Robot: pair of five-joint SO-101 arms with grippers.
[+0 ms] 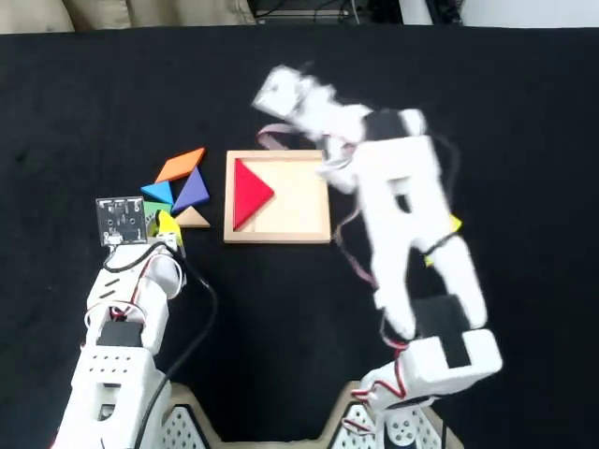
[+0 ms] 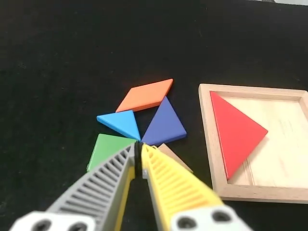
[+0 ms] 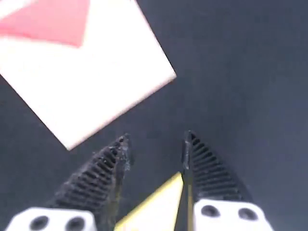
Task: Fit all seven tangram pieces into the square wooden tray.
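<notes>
Tangram start: red triangle (image 1: 248, 192) in the wooden tray (image 1: 277, 238), five pieces loose beside it on the black table (image 1: 84, 103).
Tray is square, pale wood with a raised rim, and lies flat. The red triangle lies flat inside, long edge along the rim side nearest the loose pieces, apex toward the tray middle. The cluster just beside the tray is an orange parallelogram (image 2: 144, 95), light blue triangle (image 2: 120, 123), dark blue triangle (image 2: 164, 126), green piece (image 2: 108, 147) and tan triangle (image 2: 172, 156), corners meeting pinwheel-style. Left gripper (image 2: 139, 147), grey and yellow fingers, is closed tip to tip with nothing between, tips at that meeting point. Right gripper (image 3: 157, 135), black fingers, is partly open. A yellow piece (image 3: 154, 209) shows in the gap near their base; can't tell if it touches.
</notes>
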